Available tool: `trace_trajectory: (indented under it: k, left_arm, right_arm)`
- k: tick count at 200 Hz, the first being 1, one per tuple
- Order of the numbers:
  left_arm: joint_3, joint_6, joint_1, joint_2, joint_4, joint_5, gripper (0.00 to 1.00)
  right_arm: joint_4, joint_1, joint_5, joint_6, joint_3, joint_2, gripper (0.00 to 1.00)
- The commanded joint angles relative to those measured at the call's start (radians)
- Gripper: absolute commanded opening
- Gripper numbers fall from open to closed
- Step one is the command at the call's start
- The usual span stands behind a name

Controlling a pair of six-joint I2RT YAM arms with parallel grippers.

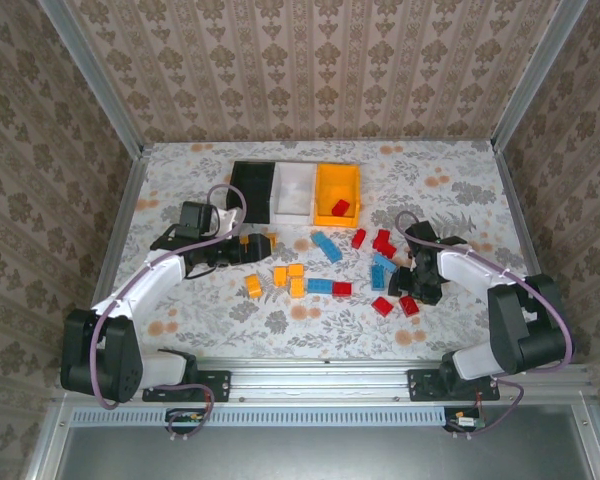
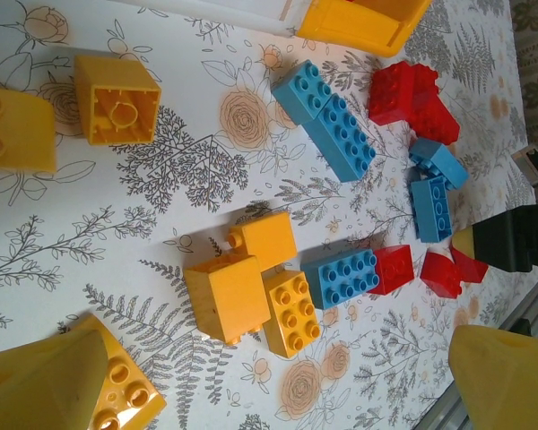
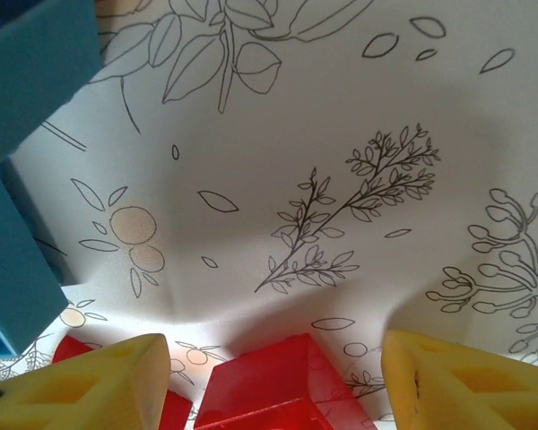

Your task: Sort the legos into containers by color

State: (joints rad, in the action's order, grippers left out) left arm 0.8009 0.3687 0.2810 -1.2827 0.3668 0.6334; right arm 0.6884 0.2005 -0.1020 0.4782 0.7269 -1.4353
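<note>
Where the right gripper (image 3: 271, 358) hangs low at three o'clock of the scattered legos (image 1: 325, 272), its jaws stand apart astride a red brick (image 3: 269, 392) — no contact visible. The left gripper (image 1: 252, 247) gapes wide at nine o'clock. The containers (image 1: 293, 205) sit at twelve o'clock, another red piece (image 1: 341, 208) inside the orange bin (image 1: 320, 190).

A white cloth (image 1: 180, 190) printed with grey leaves, ferns and orange flowers covers the table. Beige patterned wallpaper (image 1: 310, 70) lines the three walls around it, with a slanted metal post (image 1: 92, 75) at each back corner. A metal rail (image 1: 310, 372) runs along the near edge, with a grey panel (image 1: 320, 450) just beyond it at the bottom.
</note>
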Motion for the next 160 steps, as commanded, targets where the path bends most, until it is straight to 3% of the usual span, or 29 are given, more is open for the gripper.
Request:
trace_trajectory:
  k: [1, 56, 102, 160]
  left_arm:
    - [0.022, -0.029, 0.006, 0.007, 0.013, 0.015, 1.00]
    - [0.020, -0.025, 0.006, 0.011, 0.009, 0.015, 1.00]
    - [0.020, -0.024, 0.004, 0.011, 0.008, 0.015, 1.00]
    - [0.015, -0.024, 0.005, 0.013, 0.010, -0.017, 1.00]
  right_arm:
    - [-0.017, -0.004, -0.034, 0.020, -0.023, -0.010, 0.62]
    - [-0.003, 0.002, -0.031, 0.037, -0.026, 0.007, 0.53]
    - [0.003, 0.009, -0.004, 0.042, -0.020, 0.004, 0.40]
    - [0.034, 0.009, 0.012, 0.043, 0.016, 0.031, 0.38]
